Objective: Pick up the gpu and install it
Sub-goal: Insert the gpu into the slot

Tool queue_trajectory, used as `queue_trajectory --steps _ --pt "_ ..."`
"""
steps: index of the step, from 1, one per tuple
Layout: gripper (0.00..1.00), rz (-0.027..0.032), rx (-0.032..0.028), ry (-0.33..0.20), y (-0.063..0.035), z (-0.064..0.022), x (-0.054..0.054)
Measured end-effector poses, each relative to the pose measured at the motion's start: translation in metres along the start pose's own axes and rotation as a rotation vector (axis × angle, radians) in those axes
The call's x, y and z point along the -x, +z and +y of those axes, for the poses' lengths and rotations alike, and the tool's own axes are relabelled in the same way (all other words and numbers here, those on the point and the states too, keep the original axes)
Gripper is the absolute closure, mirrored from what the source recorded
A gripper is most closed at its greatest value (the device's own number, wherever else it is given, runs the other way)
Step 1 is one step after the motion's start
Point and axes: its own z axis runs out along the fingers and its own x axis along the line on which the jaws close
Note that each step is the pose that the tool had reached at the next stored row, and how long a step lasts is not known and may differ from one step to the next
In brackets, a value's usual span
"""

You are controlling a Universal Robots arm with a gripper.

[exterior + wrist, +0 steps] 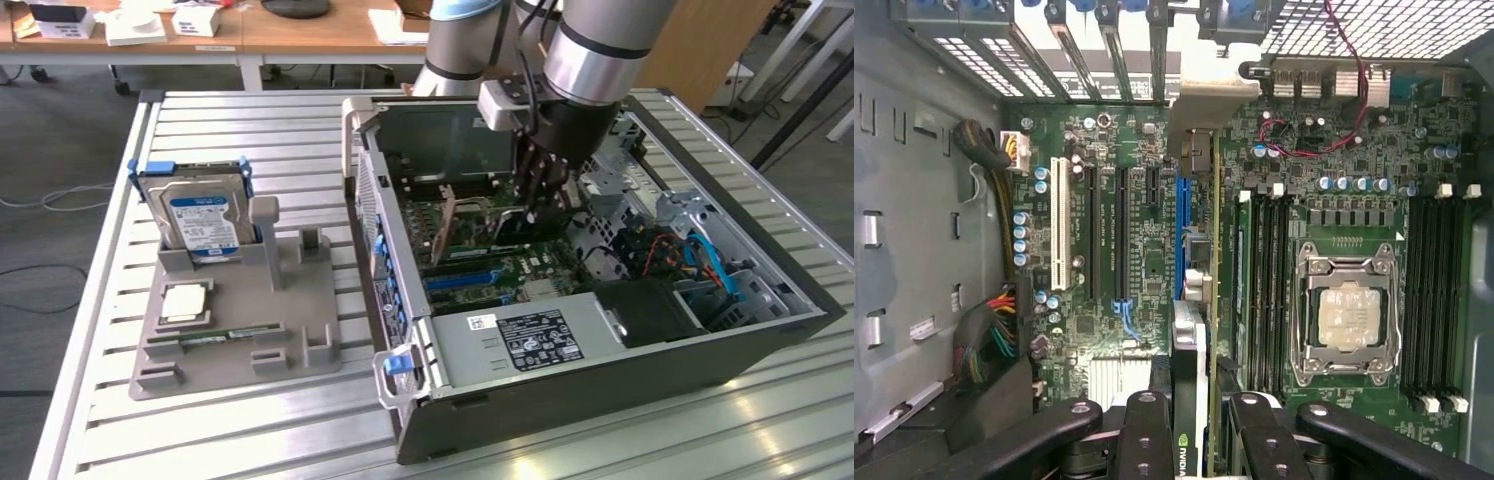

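Inside the case, upper middle of the exterior view, the hand was partly closed, its fingers clamped on both faces of the gpu. The gpu stood edge-on over the motherboard, just beside the blue slot; contact could not be told. Seating it well probably meant keeping it upright, parallel to the slot, with the bracket toward the case's rear wall, and pressing straight, without tilt.
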Motion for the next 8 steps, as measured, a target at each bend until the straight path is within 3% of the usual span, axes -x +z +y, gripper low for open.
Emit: queue_trajectory --steps 4,8 --pt "0.73 -0.0001 -0.0005 0.0 0.0064 0.0 -0.0001" --pt "0.73 0.0001 -0.0004 0.0 0.0068 0.0 -0.0002"
